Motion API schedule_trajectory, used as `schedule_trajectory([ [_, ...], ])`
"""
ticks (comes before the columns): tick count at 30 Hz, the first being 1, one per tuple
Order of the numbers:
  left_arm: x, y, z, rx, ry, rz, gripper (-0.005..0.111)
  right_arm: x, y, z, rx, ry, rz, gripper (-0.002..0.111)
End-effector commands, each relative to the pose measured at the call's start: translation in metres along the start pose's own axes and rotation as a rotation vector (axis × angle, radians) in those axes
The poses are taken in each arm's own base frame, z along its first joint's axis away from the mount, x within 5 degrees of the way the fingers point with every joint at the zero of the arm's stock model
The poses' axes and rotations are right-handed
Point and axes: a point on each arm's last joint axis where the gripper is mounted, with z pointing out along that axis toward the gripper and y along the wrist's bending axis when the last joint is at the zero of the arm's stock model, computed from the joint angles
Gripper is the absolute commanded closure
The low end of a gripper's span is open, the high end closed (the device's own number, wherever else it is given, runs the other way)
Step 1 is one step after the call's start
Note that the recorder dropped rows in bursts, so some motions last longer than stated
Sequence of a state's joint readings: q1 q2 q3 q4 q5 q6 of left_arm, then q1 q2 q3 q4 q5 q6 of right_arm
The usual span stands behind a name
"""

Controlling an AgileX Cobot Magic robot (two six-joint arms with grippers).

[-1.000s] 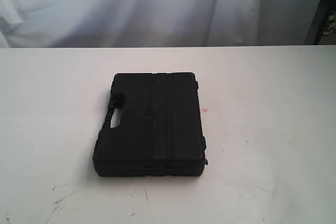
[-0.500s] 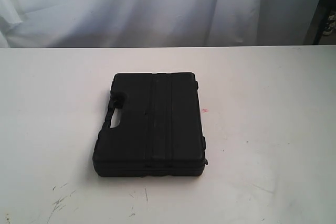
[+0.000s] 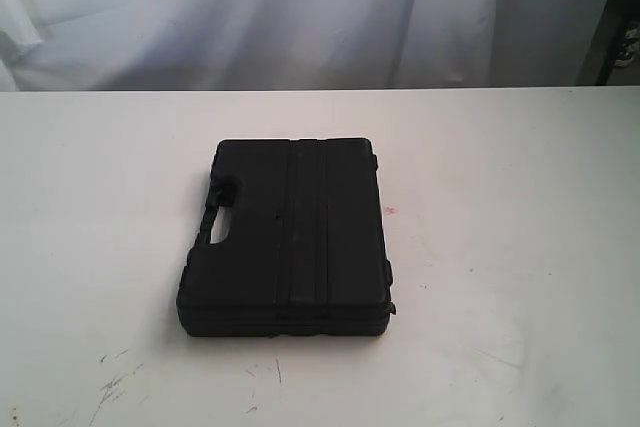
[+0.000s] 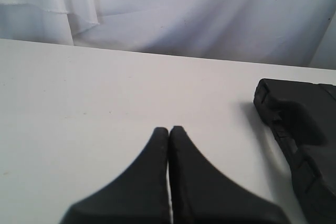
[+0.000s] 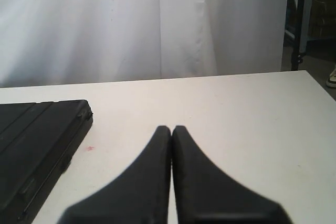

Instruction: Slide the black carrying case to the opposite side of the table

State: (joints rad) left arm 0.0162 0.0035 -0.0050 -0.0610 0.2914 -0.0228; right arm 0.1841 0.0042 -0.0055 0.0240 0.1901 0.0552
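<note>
The black case (image 3: 288, 235) lies flat on the white table (image 3: 500, 247), slightly left of the middle, its cut-out handle facing left and ribbed stripes running front to back. Neither arm shows in the exterior view. In the left wrist view my left gripper (image 4: 169, 128) is shut with nothing between its fingers, over bare table, well apart from the handle side of the case (image 4: 304, 140). In the right wrist view my right gripper (image 5: 171, 128) is also shut and empty, apart from the latch-side edge of the case (image 5: 37, 140).
A white curtain (image 3: 300, 17) hangs behind the table's far edge. A tiny red spot (image 3: 390, 210) marks the tabletop right of the case, and dark scratches (image 3: 115, 382) lie near the front left. A dark frame (image 3: 620, 17) stands at the far right.
</note>
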Motion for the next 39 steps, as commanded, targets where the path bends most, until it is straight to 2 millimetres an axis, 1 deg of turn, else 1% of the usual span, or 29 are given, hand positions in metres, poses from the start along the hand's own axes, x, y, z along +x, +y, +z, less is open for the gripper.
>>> schedule_trajectory([
  [1, 0.001, 0.000, 0.000, -0.002, -0.005, 0.002, 0.107, 0.001, 0.000, 0.000, 0.005, -0.001, -0.020, 0.108],
  [9, 0.001, 0.000, 0.000, -0.002, -0.005, 0.002, 0.107, 0.003, -0.001, 0.000, 0.009, 0.013, -0.029, 0.108],
  [13, 0.001, 0.000, 0.000, -0.002, -0.005, 0.002, 0.107, 0.009, -0.001, 0.000, 0.014, 0.084, -0.030, 0.108],
  [16, 0.001, 0.000, 0.000, -0.002, -0.005, 0.002, 0.107, 0.014, -0.003, -0.001, 0.052, 0.136, -0.024, 0.108],
  [20, 0.001, 0.000, 0.000, -0.002, -0.005, 0.002, 0.107, 0.014, -0.006, -0.001, 0.090, 0.134, -0.018, 0.108],
  [39, 0.001, 0.000, 0.000, -0.002, -0.005, 0.002, 0.107, 0.015, -0.006, -0.001, 0.090, 0.153, -0.019, 0.108],
])
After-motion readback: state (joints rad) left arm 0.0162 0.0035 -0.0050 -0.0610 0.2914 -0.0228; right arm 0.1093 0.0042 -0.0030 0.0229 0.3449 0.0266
